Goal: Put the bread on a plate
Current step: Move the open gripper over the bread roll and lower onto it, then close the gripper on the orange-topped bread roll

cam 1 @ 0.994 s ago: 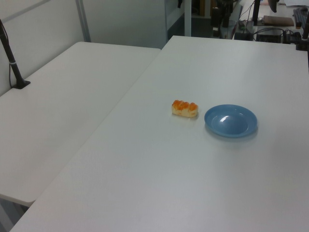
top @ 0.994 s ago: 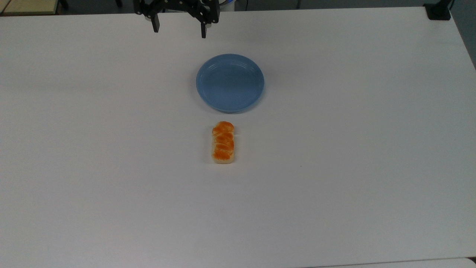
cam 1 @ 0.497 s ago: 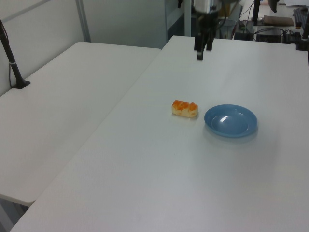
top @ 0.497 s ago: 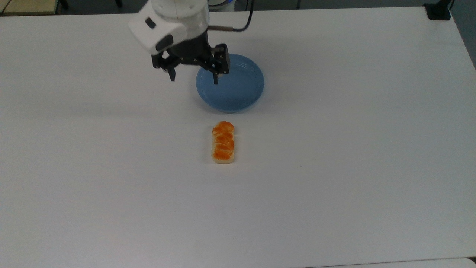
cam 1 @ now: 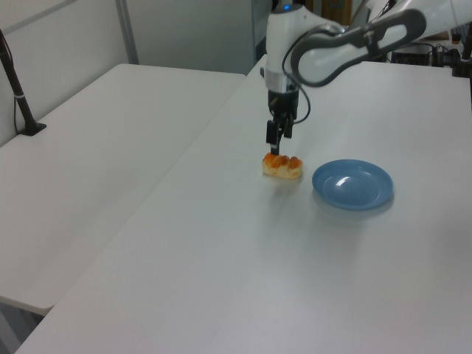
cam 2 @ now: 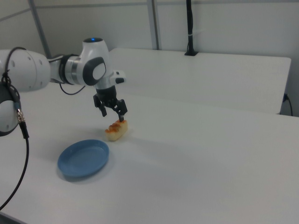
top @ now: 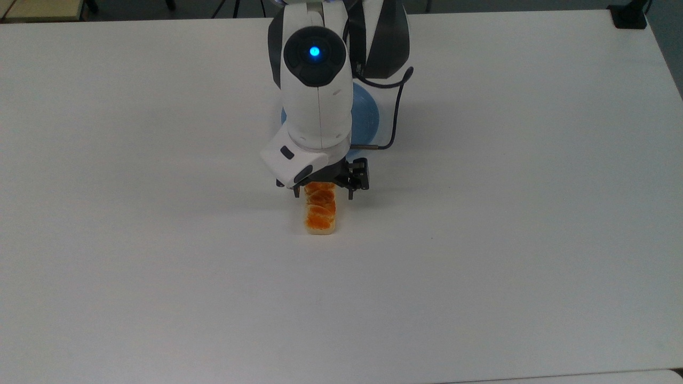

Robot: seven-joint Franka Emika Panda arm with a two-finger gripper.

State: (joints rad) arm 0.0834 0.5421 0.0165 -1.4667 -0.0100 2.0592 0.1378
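The bread, an orange-brown braided loaf, lies on the white table just in front of the blue plate, which the arm mostly covers in the top view. My gripper is open and hovers just above the loaf's plate-side end, with a fingertip on each side of it. In the left view the gripper hangs over the bread, left of the plate. The right view has the gripper above the bread, and the plate holds nothing.
A second white table adjoins on the left view's left, with a black post clamped to it. A black clamp sits at the table's far right corner in the top view. A dark cable hangs beside the wrist.
The arm has swept from the table's far edge, past the plate, down to the bread. The fingers stay open. Bread and plate have not moved.
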